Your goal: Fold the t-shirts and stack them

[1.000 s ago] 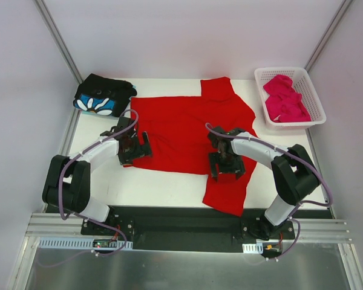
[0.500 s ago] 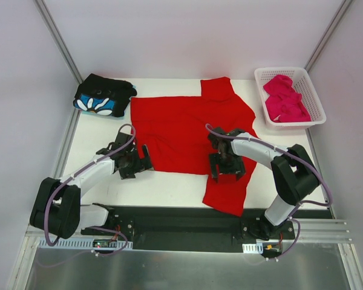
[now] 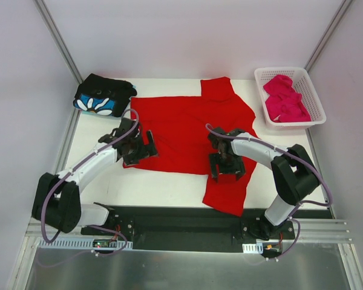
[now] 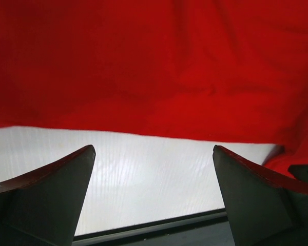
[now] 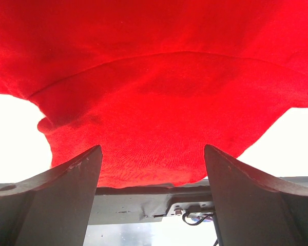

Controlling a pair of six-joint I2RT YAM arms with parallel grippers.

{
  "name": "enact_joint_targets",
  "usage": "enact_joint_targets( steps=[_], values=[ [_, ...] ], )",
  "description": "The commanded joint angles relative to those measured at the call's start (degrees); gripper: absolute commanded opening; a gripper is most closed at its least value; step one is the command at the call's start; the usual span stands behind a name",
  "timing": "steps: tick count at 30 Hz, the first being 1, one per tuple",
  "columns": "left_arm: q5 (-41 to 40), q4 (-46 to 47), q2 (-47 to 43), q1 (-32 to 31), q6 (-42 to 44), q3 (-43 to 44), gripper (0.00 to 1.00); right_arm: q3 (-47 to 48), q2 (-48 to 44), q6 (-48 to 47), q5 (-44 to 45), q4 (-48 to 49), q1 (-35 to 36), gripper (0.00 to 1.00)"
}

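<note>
In the top view, I see the plain bright red cloth t-shirt [image 3: 181, 124] spread flat in the middle of the white table [image 3: 163, 184]; the left gripper [image 3: 144, 150] hangs over its near left hem, jaws spread wide; the right gripper [image 3: 225, 174] hovers over the near sleeve, jaws also spread, pinching nothing. In the left wrist view, the hem lies ahead of the fingers [image 4: 51, 189], not between them; closing here could catch only air. In the right wrist view, the sleeve lies nearly flat, bunched only a little at its left edge; I fear grabbing two layers, which would drag the fold crooked.
</note>
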Motion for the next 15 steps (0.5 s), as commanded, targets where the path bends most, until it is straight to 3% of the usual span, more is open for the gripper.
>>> enact_joint_targets(
  steps=[1, 8, 15],
  values=[
    [-3.2, 0.7, 6.7, 0.3, 2.4, 3.7, 0.99, -0.1, -1.6, 0.5, 1.1, -0.8, 0.2, 0.84],
    [-1.7, 6.1, 13.7, 1.5, 2.5, 0.1, 0.99, -0.9, -1.4, 0.3, 0.6, -0.2, 0.1, 0.84],
    [1.5, 9.2, 10.3, 0.6, -0.9, -6.9, 0.99, -0.3, -0.4, 0.1, 0.7, -0.3, -0.1, 0.84]
  ],
)
